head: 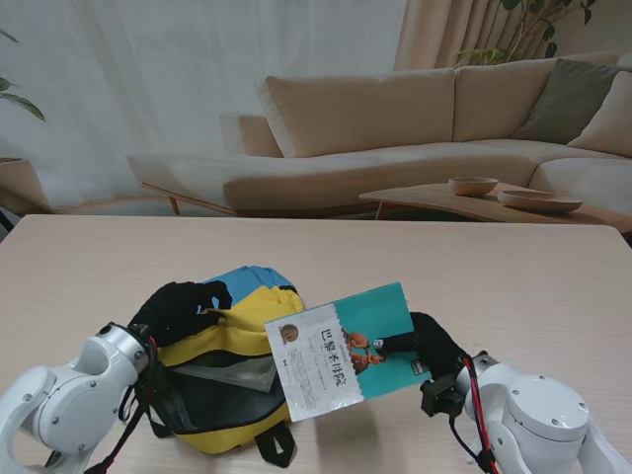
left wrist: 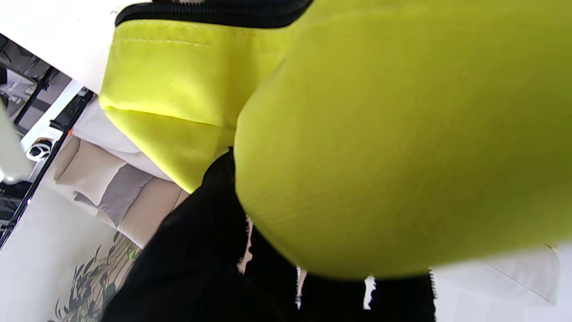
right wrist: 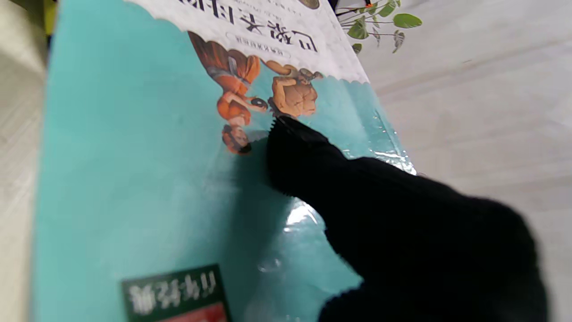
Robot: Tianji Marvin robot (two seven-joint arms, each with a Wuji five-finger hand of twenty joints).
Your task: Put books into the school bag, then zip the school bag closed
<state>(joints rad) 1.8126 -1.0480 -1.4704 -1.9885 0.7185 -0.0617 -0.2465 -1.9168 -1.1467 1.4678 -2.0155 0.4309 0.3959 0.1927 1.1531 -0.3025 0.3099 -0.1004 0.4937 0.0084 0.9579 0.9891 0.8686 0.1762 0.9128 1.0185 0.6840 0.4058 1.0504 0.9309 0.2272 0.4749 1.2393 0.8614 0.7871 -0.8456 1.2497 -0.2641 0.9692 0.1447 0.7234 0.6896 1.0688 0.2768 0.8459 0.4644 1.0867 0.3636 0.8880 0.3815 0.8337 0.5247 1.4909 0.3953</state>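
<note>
A yellow and blue school bag (head: 232, 296) lies on the table near me, its black-lined mouth gaping toward my right. My left hand (head: 178, 308), in a black glove, is shut on the bag's yellow upper flap (left wrist: 393, 134) and holds it up. My right hand (head: 434, 348) is shut on a teal and white book (head: 346, 351), gripping its right edge. The book hangs tilted well above the table, its left corner over the bag's opening. In the right wrist view a gloved finger (right wrist: 304, 156) presses on the book's teal cover (right wrist: 134, 179).
The pale wooden table (head: 513, 267) stretches far beyond the bag. Black straps (head: 272, 446) trail from the bag toward me. A beige sofa (head: 395, 128) and a low table with bowls (head: 513, 193) stand behind the table's far edge.
</note>
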